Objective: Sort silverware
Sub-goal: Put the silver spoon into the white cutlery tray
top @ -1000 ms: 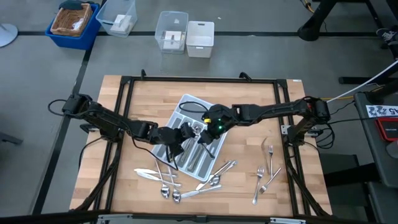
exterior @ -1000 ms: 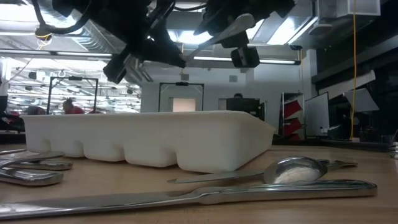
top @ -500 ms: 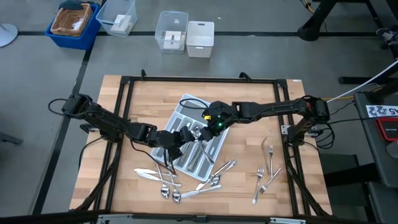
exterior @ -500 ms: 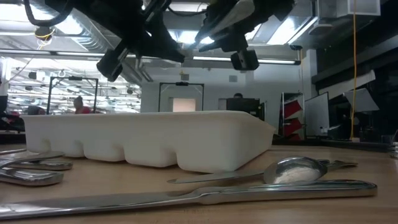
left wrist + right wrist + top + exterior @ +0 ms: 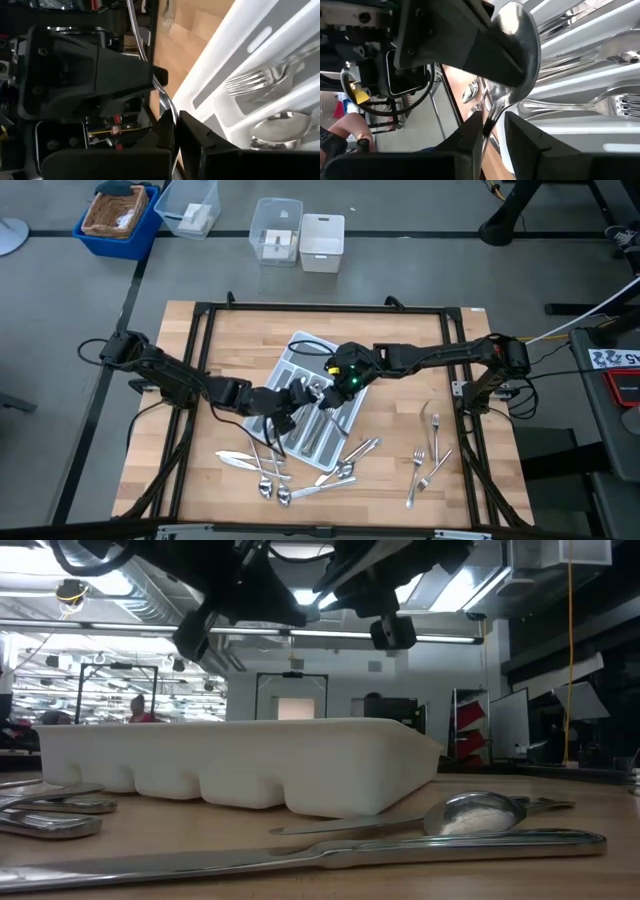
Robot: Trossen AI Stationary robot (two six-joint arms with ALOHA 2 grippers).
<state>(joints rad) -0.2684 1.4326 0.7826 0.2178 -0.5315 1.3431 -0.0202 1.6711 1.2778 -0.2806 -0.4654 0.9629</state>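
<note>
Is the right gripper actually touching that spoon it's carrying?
Touching. The right wrist view shows the spoon with its neck pinched between the right gripper's two fingers, above the tray.

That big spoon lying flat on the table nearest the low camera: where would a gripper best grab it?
Probably the spoon's slim handle, pinched across its narrow width from straight above. It lies flat on the table; the wide bowl offers no such narrow sides to pinch.

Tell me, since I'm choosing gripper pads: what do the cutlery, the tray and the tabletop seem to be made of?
The spoon and knife look like polished metal: silver, with mirror-like reflections. The tray looks like moulded plastic, matte pale grey with rounded corners. The tabletop looks like wood, pale strips like butcher block, though a laminate cannot be ruled out.
</note>
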